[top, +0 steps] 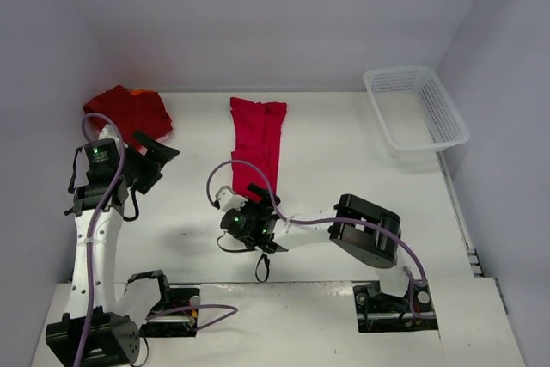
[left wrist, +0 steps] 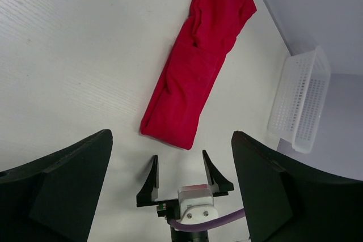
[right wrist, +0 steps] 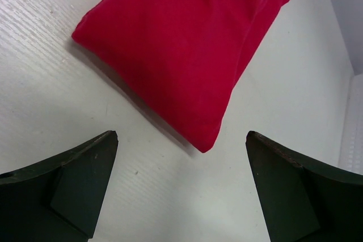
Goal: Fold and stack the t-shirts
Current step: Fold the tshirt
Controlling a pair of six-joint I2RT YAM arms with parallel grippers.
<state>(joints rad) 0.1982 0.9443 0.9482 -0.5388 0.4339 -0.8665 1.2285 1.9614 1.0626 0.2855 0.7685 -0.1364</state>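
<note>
Right wrist: red t-shirt (right wrist: 187, 43) far end cut off.

A white mesh basket (top: 444, 111) sits at the white table's (top: 344, 165) far right corner.

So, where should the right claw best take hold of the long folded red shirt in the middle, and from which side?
Probably grip the long shirt at its near short end, coming down from the robot's side. The open right claw faces that end, which lies flat and free on the table.
</note>
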